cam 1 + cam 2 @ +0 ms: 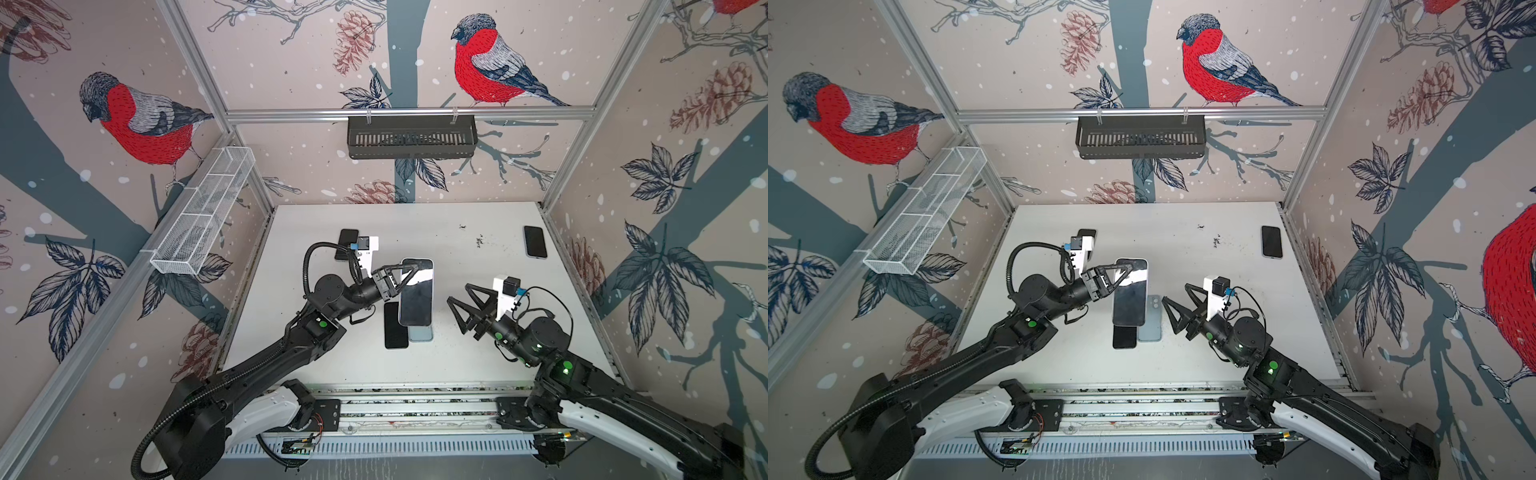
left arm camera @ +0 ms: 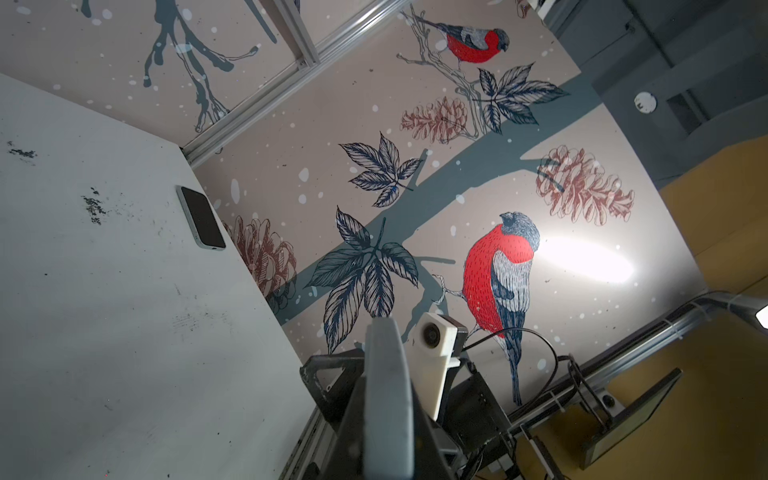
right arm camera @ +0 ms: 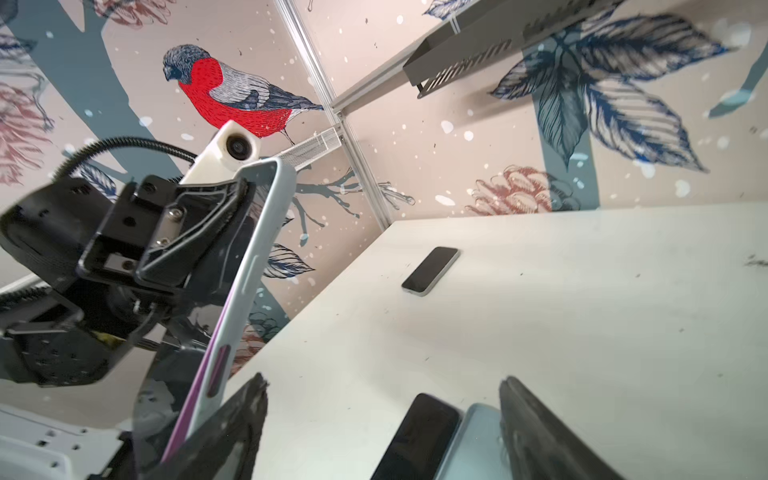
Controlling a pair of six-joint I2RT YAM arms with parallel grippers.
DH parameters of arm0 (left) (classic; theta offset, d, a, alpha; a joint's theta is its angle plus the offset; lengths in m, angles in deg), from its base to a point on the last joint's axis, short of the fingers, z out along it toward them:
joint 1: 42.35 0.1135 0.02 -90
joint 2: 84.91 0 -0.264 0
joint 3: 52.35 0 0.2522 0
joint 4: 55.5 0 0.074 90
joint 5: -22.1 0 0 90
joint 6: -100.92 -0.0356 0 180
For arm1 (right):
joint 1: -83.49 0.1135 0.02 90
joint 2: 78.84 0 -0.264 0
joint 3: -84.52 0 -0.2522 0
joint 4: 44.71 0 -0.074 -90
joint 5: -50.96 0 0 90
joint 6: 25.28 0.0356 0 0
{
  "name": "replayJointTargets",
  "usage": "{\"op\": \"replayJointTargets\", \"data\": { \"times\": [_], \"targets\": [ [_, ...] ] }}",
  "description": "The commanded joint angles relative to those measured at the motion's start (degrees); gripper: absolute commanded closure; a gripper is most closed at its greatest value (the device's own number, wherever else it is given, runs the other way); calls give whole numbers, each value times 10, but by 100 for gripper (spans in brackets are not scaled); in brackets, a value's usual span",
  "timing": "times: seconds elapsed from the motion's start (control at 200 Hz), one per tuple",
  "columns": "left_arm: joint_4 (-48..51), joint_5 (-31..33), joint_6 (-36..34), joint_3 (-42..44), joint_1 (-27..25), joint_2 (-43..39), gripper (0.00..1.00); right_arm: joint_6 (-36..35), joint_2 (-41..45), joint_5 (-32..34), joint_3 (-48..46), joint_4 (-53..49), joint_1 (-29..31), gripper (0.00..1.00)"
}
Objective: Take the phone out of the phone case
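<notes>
My left gripper is shut on the phone case, a pale blue-grey shell, and holds it tilted above the middle of the white table. The phone sits inside the case with its dark glossy screen up, as both top views show. A purple edge of the phone shows along the case rim in the right wrist view. In the left wrist view the case is seen edge-on between the left gripper's fingers. My right gripper stands open just right of the case, touching nothing.
Under the held case a black phone and a pale blue phone-shaped piece lie flat side by side. Another phone lies at the back right and one at the back left. A black basket and a white wire basket hang on the walls.
</notes>
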Motion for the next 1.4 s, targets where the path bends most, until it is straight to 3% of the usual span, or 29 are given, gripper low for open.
{"op": "replayJointTargets", "data": {
  "times": [0.0, 0.1, 0.24, 0.395, 0.861, 1.391],
  "targets": [
    [-99, 39, 65, 5, 1, 3, 100, 103, -1, -89, -9, 17, 2, 13],
    [-110, 45, 73, 9, 0, 5, 100, 132, -11, -153, -28, 71, 4, 14],
    [-113, 46, 74, 13, 0, 6, 100, 145, -35, -195, -43, 125, 12, 17],
    [-122, 47, 74, 18, 1, 8, 100, 156, -53, -205, -55, 177, 28, 17],
    [-156, 41, 81, 24, -3, 20, 100, 159, -96, -191, -51, 205, 34, 17],
    [-175, 38, 78, 28, -19, 34, 100, 183, -123, -194, -51, 214, -3, 20]
  ]
}}
